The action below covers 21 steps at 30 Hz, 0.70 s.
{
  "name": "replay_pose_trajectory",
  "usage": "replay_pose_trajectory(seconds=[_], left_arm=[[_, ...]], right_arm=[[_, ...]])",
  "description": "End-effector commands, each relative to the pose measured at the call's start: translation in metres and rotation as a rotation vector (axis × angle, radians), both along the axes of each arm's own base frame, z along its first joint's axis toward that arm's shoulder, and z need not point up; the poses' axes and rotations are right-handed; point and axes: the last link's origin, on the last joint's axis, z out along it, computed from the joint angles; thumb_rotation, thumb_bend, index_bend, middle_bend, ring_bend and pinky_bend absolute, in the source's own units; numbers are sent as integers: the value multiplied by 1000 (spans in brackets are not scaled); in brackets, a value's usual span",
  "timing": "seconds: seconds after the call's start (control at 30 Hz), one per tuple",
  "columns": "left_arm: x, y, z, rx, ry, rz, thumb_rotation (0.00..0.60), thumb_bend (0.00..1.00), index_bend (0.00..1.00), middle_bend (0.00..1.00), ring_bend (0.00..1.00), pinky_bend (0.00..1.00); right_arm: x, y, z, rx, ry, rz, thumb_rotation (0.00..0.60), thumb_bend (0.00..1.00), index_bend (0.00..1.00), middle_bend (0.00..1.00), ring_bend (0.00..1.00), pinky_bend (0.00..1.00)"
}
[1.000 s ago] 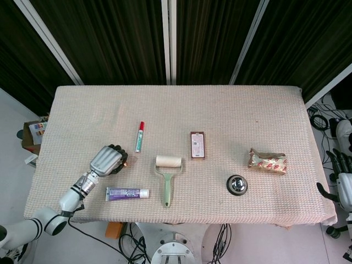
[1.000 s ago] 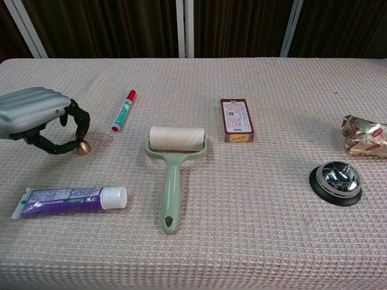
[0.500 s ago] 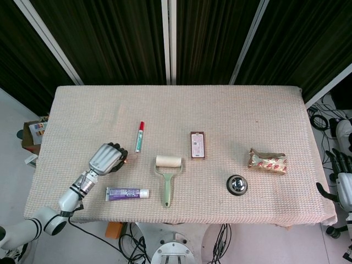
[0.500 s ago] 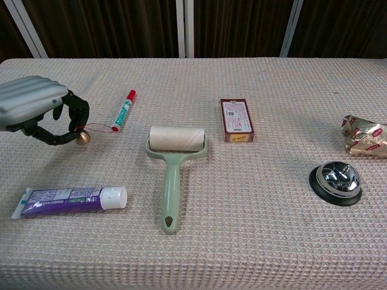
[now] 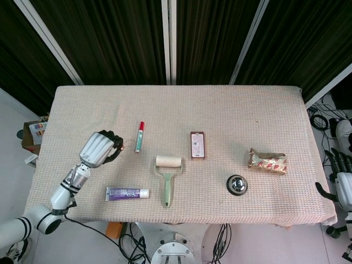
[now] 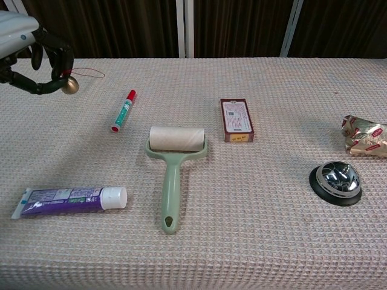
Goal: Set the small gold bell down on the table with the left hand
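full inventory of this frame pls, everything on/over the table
small gold bell: 1, gold with thin red loop, pinched in the left hand above the table's left side
marker: 1, green with red cap, left of centre
lint roller: 1, pale green handle, centre front
toothpaste tube: 1, purple with white cap, front left
small box: 1, brown, centre
call bell: 1, chrome on black base, front right
foil packet: 1, gold and red, right
table: 1, beige waffle cloth
left hand: silver and black, raised, far left
right hand: off the table's right edge, grasp unclear
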Motion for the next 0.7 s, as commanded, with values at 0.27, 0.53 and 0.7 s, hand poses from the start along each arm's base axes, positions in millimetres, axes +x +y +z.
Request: replay_pose_trajectory(seconds=[0.27, 0.53, 0.7], left_arm=[[-13, -3, -7, -86, 71, 102, 600, 437, 733, 639, 512, 599], [-32, -4, -24, -172, 111, 177, 600, 435, 733, 639, 513, 598], [-35, -4, -33, -194, 115, 189, 600, 432, 733, 639, 513, 597]], right_arm=[[-2, 1, 2, -10, 1, -6, 600, 198, 0, 0, 0, 0], [-5, 2, -1, 1, -1, -14, 600, 198, 0, 0, 0, 0], [-5, 2, -1, 4, 1, -14, 600, 198, 0, 0, 0, 0]])
